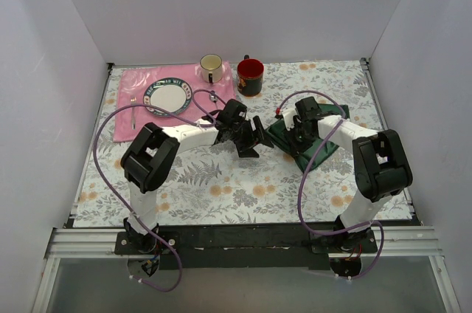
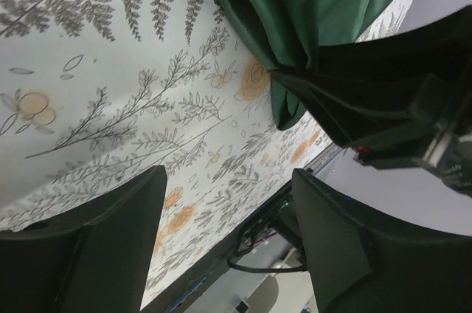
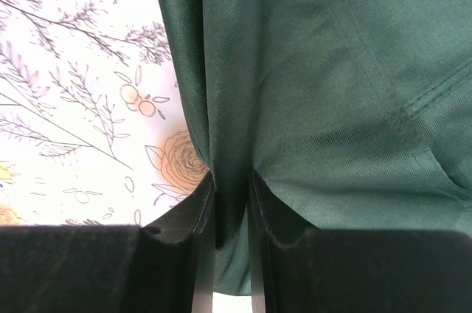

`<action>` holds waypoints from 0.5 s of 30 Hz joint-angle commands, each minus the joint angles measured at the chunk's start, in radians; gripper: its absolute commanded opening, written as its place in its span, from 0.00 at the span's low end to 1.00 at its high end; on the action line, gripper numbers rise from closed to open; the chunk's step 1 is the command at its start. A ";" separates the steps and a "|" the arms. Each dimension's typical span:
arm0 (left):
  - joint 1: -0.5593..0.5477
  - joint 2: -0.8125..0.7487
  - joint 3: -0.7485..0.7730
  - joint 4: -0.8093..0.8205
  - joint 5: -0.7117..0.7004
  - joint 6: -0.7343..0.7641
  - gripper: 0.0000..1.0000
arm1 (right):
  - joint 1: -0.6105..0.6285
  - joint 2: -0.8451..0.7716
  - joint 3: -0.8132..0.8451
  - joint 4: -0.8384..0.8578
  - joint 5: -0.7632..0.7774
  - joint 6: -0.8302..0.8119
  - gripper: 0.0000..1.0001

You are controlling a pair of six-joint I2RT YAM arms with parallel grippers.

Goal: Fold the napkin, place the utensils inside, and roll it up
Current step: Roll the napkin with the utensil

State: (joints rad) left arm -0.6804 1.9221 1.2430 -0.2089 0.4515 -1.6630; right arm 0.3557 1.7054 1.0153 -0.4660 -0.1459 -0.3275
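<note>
In the overhead view, your green napkin [image 1: 277, 133] lies bunched right of centre on the flowered tablecloth [image 1: 221, 180]. Your right gripper [image 1: 298, 138] is down on the napkin. Your left gripper [image 1: 252, 145] sits at mid-frame, just left of the cloth's edge. A pink placemat [image 1: 129, 117] in the upper left carries a plate [image 1: 168, 97] and a small fork [image 1: 133, 110]. A cream mug [image 1: 212, 68] and a red mug [image 1: 250, 77] stand at top centre.

In the left wrist view, your left gripper [image 2: 228, 180] has its jaws spread wide along the bottom edge, with only tablecloth [image 2: 110, 91] between them. The napkin [image 2: 310, 3] hangs in folds at the upper right, apart from the fingers. The dark body of the other arm [image 2: 383, 99] crosses the right side.

In the right wrist view, your right gripper [image 3: 232, 195] is pinched onto a narrow fold of the napkin [image 3: 332, 69], low in the frame. The cloth fills the right and top, with tablecloth [image 3: 74, 106] on the left.
</note>
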 commanded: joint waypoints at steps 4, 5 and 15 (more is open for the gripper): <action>-0.021 0.069 0.062 0.080 -0.039 -0.222 0.73 | 0.000 0.076 -0.052 -0.005 -0.150 0.038 0.01; -0.024 0.075 0.058 0.089 -0.043 -0.269 0.73 | 0.000 0.074 -0.055 -0.005 -0.147 0.038 0.01; -0.027 0.149 0.041 0.117 -0.128 -0.470 0.79 | -0.015 0.048 -0.081 0.018 -0.138 0.056 0.01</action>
State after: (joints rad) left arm -0.7025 2.0480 1.2785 -0.0982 0.3855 -1.9701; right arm 0.3351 1.7058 1.0019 -0.4129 -0.2504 -0.2905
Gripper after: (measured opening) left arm 0.777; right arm 0.251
